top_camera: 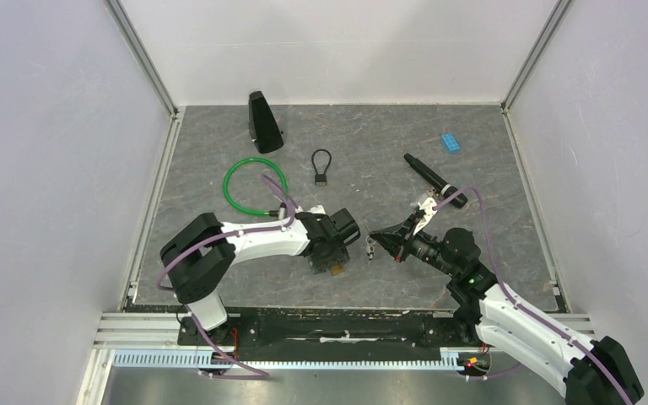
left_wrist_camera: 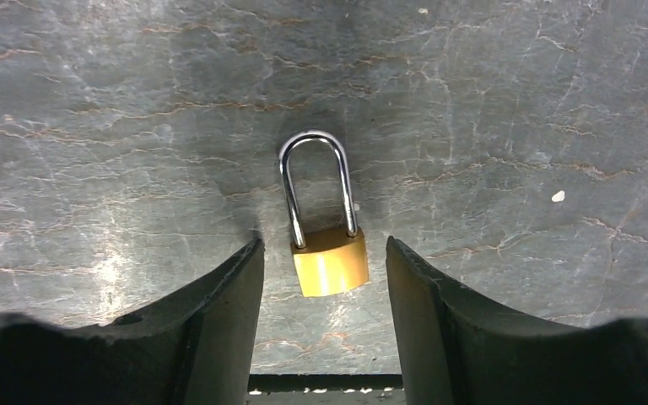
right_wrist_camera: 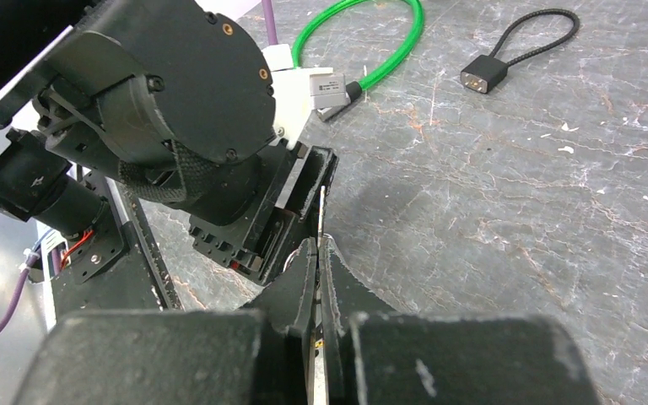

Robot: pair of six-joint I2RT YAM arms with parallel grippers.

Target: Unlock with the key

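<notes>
A brass padlock (left_wrist_camera: 331, 263) with a silver shackle lies flat on the grey table, shackle pointing away from me. My left gripper (left_wrist_camera: 324, 244) is open and low over it, one finger on each side of the brass body, not touching. In the top view the padlock (top_camera: 336, 268) peeks out under the left gripper (top_camera: 334, 253). My right gripper (right_wrist_camera: 318, 245) is shut on a thin silver key (right_wrist_camera: 321, 211), whose blade sticks out past the fingertips toward the left gripper. In the top view the right gripper (top_camera: 377, 245) holds the key (top_camera: 370, 250) just right of the padlock.
A green cable loop (top_camera: 256, 186), a black cable lock (top_camera: 321, 166), a black wedge-shaped object (top_camera: 263, 122), a black microphone (top_camera: 426, 175) and a blue brick (top_camera: 450, 142) lie further back. White walls enclose the table on three sides.
</notes>
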